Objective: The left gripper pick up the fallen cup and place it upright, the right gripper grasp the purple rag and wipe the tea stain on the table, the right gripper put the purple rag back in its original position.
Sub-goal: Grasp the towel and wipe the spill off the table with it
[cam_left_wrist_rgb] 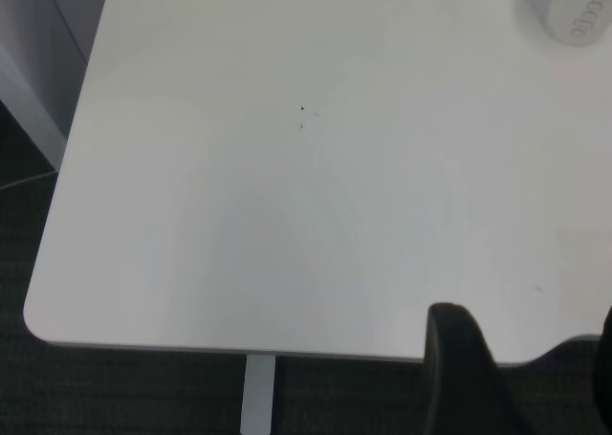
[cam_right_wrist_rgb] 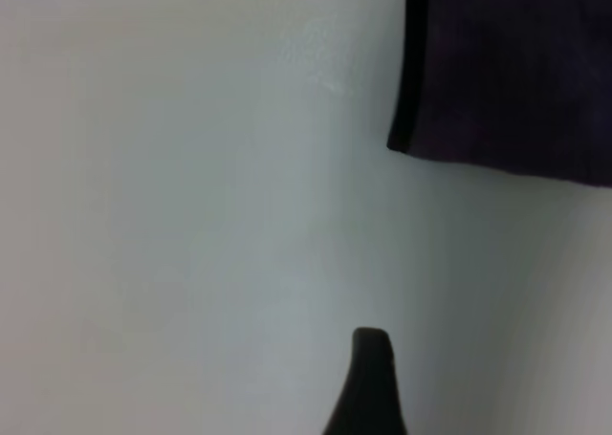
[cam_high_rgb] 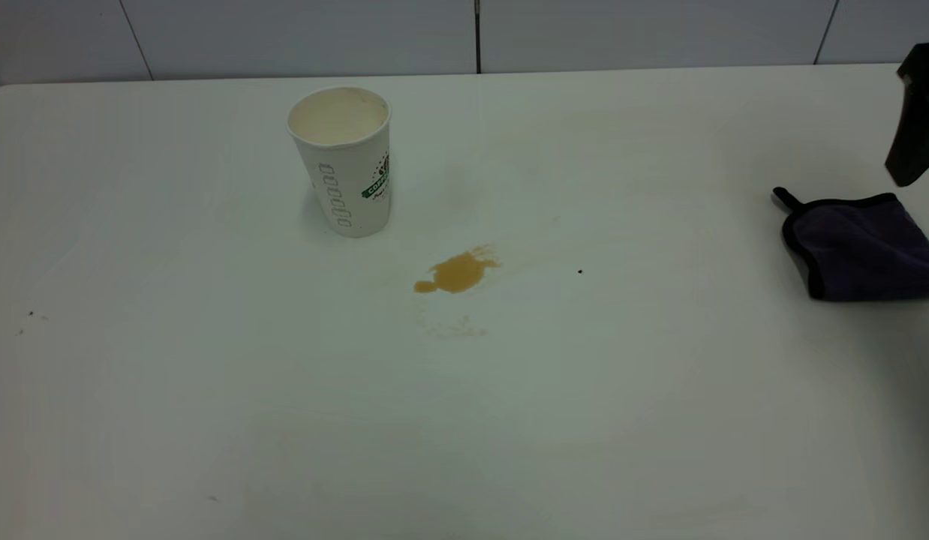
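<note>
Cup (cam_high_rgb: 344, 161) stands upright on surface (cam_high_rgb: 209, 390), mouth up, logo side facing exterior cam's right; the upright step looks done. Tea stain (cam_high_rgb: 457, 273) amber, unwiped, just in front of and to the right of cup, apart from it. Step in hand, judged: right tool goes for purple rag (cam_high_rgb: 864, 246)

Right tool (cam_high_rgb: 915, 120) hangs at far right edge of ext view, above and just behind rag, not touching. Only a dark housing shows there, and one dark fingertip (cam_right_wrist_rgb: 368, 382) in right wrist view; released, nothing seen in it. Left tool (cam_left_wrist_rgb: 516, 378) off the near-left corner of surface per its wrist view, well apart from cup, fingers partly closed, most likely holding something

Rag: flat, folded, roughly square so no strong long axis; black loop corner points back-left toward wall/cup side; black-edged border faces stain. Right part runs out of ext view

How to do it well (judgement):
- come down over rag body, not the loop; loop grip would let cloth dangle and smear
- pinch enough fuzzy thickness so it won't slip during wipe
- note its spot and heading now; it must return there
- drag path toward stain should pass in front of cup, w/ margin, to avoid tipping it
</note>
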Controlling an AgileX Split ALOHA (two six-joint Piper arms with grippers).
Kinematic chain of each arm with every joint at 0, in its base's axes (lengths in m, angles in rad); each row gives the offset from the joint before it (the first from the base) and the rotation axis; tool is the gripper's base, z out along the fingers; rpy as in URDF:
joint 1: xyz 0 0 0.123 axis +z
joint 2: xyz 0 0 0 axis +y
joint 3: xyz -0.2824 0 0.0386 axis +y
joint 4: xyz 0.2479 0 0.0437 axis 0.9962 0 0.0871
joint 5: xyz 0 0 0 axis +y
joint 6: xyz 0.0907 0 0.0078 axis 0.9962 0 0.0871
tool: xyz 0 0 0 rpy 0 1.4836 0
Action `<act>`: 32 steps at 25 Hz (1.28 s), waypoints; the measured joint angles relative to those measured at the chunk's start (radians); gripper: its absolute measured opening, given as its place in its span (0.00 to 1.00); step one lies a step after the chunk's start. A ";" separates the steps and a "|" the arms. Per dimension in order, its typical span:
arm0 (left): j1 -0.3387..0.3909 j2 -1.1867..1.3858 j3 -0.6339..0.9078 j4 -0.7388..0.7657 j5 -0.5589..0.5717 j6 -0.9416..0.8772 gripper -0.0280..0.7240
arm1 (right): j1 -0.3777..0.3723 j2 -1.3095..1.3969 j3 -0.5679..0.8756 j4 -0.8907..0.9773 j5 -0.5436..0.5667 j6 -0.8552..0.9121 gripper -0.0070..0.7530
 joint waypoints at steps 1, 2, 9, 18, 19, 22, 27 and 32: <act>0.000 0.000 0.000 0.000 0.000 0.000 0.54 | 0.006 0.035 -0.029 -0.001 0.009 -0.001 0.94; 0.000 0.000 0.000 0.000 0.000 0.000 0.54 | 0.016 0.073 -0.061 -0.004 0.014 -0.002 0.94; 0.000 0.000 0.000 0.000 0.000 0.000 0.54 | 0.074 0.317 -0.299 -0.039 0.029 -0.003 0.93; 0.000 0.000 0.000 0.000 0.000 0.000 0.54 | 0.042 0.544 -0.536 -0.192 0.109 0.104 0.92; 0.000 0.000 0.000 0.000 0.000 0.000 0.54 | 0.041 0.554 -0.542 -0.200 0.106 0.108 0.92; 0.000 0.000 0.000 0.000 0.000 0.000 0.54 | 0.034 0.590 -0.558 -0.215 0.091 0.117 0.91; 0.000 0.000 0.000 0.000 0.000 0.000 0.54 | 0.021 0.618 -0.573 -0.219 0.088 0.144 0.83; 0.000 0.000 0.000 0.000 0.000 0.000 0.54 | 0.018 0.625 -0.577 -0.192 0.080 0.143 0.45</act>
